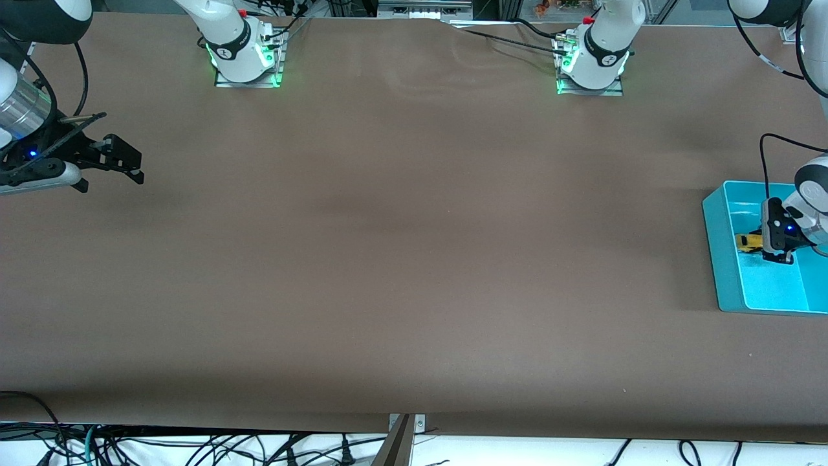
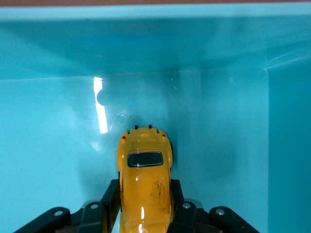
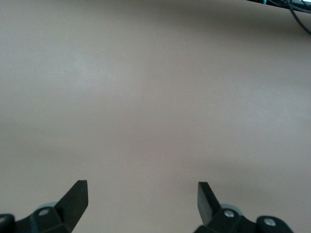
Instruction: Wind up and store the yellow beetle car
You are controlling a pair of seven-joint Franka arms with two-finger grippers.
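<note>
A broad brown table point(image 1: 401, 259) lay almost bare under the high camera, its only furniture a teal bin point(image 1: 728, 259) at the left arm's end. We found the left gripper point(image 1: 778, 241) down inside that bin, its fingers point(image 2: 112, 196) pressed against both flanks of the yellow beetle car point(image 2: 145, 182), one on each side. In the left wrist view the car pointed toward one bin wall; whether its wheels already touched the floor we could not tell. We judged the storing step to be in hand and close to done, with no way to check the winding from what we had. The next move, by our reckoning, called for the jaws to spread just enough to let the car go, then a straight lift out of the bin. Room there was tight: walls stood near the car ahead and to one side, so any sideways pull risked a finger catching a wall or dragging the toy. The right gripper point(image 3: 142, 194) waited over bare table at the right arm's end, fingers spread wide and holding nothing, well apart from the bin, with open surface all around it.
</note>
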